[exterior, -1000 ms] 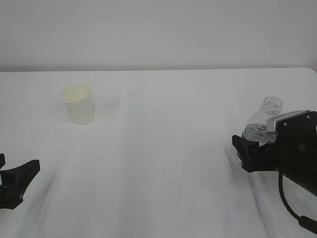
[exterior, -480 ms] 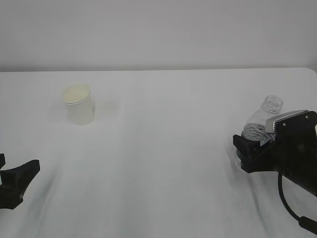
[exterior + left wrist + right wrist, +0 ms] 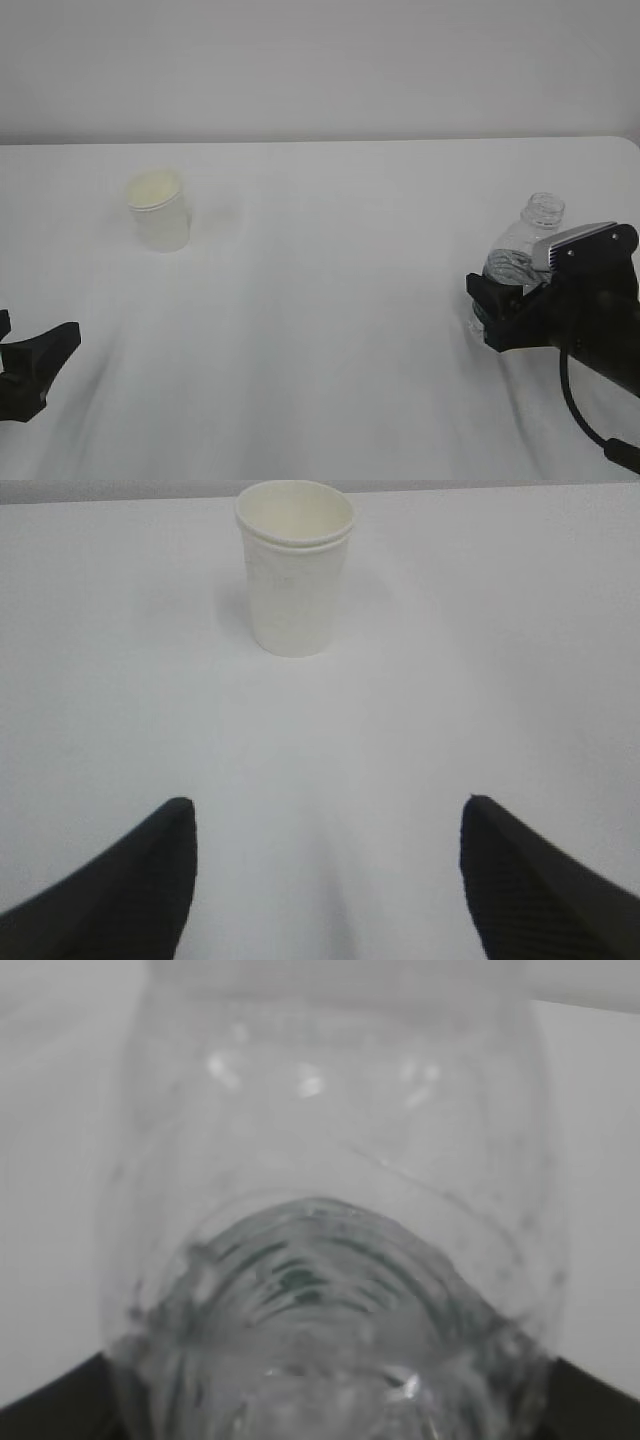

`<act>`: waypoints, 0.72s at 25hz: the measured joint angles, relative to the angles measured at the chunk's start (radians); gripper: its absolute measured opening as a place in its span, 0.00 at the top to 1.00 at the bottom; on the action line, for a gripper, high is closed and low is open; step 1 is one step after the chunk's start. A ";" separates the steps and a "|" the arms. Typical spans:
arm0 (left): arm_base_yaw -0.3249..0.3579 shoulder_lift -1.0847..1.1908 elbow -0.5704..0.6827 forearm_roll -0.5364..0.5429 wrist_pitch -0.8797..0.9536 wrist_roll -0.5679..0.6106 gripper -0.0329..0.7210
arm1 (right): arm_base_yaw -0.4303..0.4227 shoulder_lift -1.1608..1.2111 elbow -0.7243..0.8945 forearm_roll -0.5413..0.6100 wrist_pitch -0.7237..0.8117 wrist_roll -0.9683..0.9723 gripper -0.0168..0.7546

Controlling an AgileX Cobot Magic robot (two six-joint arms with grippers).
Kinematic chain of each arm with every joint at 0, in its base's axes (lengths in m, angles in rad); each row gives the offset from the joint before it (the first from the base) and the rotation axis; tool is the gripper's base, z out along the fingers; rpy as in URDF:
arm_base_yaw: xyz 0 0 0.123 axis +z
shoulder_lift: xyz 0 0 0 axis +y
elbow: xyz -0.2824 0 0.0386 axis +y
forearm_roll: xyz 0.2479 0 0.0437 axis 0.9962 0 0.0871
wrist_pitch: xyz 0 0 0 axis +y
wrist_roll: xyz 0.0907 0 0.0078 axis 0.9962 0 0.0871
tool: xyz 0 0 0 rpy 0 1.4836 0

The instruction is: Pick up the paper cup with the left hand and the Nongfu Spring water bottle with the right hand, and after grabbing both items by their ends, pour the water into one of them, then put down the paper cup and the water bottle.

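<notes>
Exterior view: right claw (image 3: 500, 318) around the bottle (image 3: 522, 255), grip unconfirmed; left claw (image 3: 30, 365) gapes empty, cup (image 3: 158, 209) untouched at eleven o'clock. Pouring remains.

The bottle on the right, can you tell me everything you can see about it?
The bottle is small, clear, ribbed plastic, with an open neck and no cap. It is near the table's right edge, leaning a little to the right. Some water sits in its lower part. The right claw wraps around its lower half, hiding any label, with fingers on both sides of it. In the right wrist view it fills nearly the whole picture. Whether it has left the table cannot be told.
</notes>
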 joint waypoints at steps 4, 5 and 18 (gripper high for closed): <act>0.000 0.000 0.000 0.000 0.000 0.000 0.18 | 0.000 -0.044 0.006 -0.005 0.018 -0.021 0.37; 0.000 0.000 0.000 0.000 0.000 0.000 0.18 | 0.000 -0.059 0.007 -0.005 0.018 -0.020 0.37; 0.000 0.000 -0.002 -0.019 0.000 0.000 0.23 | 0.000 -0.210 0.009 -0.010 0.070 -0.028 0.37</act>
